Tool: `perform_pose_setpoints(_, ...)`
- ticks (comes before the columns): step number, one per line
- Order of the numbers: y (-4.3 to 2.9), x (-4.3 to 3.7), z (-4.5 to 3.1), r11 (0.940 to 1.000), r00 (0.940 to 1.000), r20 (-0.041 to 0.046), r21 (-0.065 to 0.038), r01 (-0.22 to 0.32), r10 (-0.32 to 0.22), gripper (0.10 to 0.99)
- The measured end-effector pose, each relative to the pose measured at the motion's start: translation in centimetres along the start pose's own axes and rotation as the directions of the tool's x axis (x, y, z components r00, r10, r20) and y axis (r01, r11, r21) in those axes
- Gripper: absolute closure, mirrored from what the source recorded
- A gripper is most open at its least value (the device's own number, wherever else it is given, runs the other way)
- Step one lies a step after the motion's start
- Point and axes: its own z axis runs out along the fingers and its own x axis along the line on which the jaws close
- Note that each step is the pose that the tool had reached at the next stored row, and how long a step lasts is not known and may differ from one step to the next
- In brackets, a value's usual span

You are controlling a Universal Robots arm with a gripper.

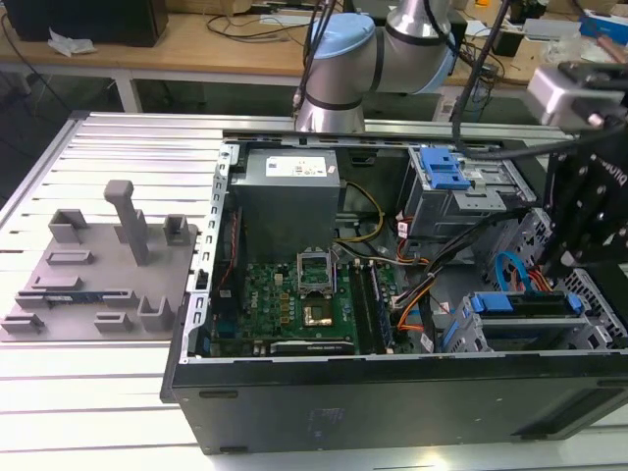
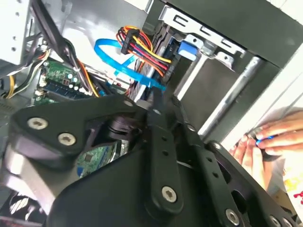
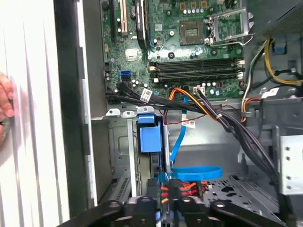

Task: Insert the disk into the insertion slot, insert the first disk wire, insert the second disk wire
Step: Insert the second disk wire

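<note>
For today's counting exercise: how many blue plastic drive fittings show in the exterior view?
2: the blue latch tab on the taller bay, and the blue carrier framing the disk, nearer the exterior view's right. Others may be hidden.

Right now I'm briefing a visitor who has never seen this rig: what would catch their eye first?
First, the open computer case lying on the ribbed table, its green motherboard exposed. Next, the bright blue parts: the disk in its blue carrier sits in the insertion slot, with a curling blue data cable beside it, and the black gripper at the wire connectors. A person's hand rests just outside the case wall.
</note>
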Motion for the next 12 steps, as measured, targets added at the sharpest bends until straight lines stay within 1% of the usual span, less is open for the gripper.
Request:
perform_pose_setpoints(1, 0.0, -0.02, -0.45, 1.0, 1.0, -0.0008, 0.0, 0.0, 0.0, 0.871)
perform_pose_setpoints(2, -0.01, -0.01, -0.91, 1.0, 1.0, -0.0019, 0.0, 0.0, 0.0, 0.933)
perform_pose_setpoints(3, 0.0, -0.01, -0.96, 1.0, 1.0, -0.0018, 0.0, 0.0, 0.0, 0.98)
perform_pose_setpoints(12, 0.0, -0.03, -0.97, 1.0, 1.0, -0.0019, 0.0, 0.0, 0.0, 0.98)
